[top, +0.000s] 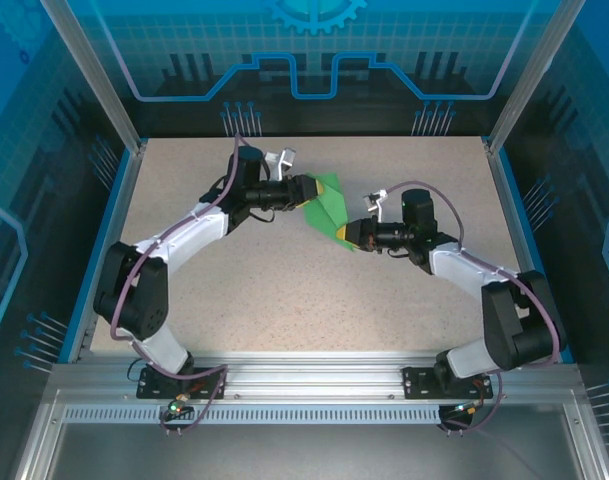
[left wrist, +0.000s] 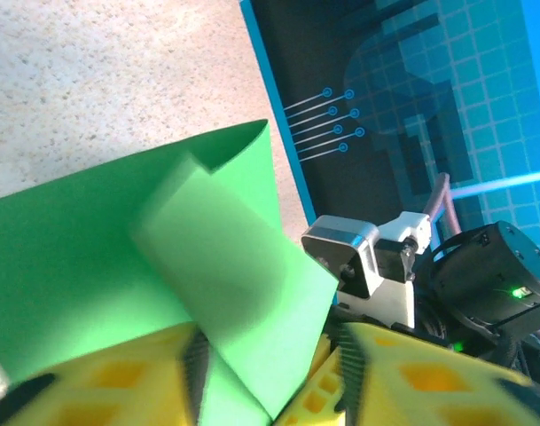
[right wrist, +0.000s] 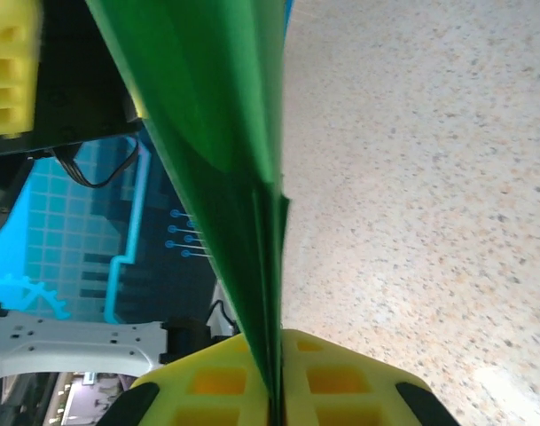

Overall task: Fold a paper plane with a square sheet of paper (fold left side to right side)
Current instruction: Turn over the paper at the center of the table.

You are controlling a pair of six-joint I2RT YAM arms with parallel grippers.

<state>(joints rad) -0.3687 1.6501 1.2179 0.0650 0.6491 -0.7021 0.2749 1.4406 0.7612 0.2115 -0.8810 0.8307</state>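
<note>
Right wrist: right end effector clamps the square sheet of paper; left end effector, parted, should back off gently.

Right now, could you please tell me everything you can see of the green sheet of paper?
The square sheet of paper is thin, plain green and matte, folded into a layered wedge with sharp creases. It hangs over the middle of the speckled table. The right gripper has its jaws shut on its folded edge; the left gripper has its jaws open around its other end.
</note>
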